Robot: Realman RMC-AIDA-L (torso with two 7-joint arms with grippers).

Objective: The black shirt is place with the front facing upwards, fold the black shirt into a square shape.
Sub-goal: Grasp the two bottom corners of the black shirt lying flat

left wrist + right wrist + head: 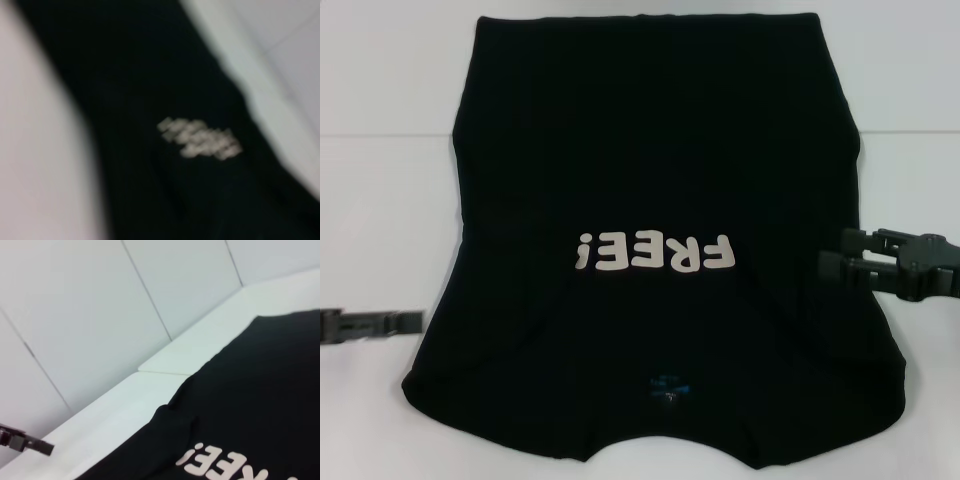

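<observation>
Robot test bench, lab-like, not home. Plain white table fills head view, thin seam across it in the upper third. Right wrist view: bare white wall panels with dark vertical joints rise just behind table's far edge. Two robot arms reach in over table's left and right edges. Black shirt is sole item spread on surface.

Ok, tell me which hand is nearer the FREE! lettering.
Right. The right hand is at the black shirt's edge, level with the FREE! lettering; the left hand sits off the shirt, farther away.
</observation>
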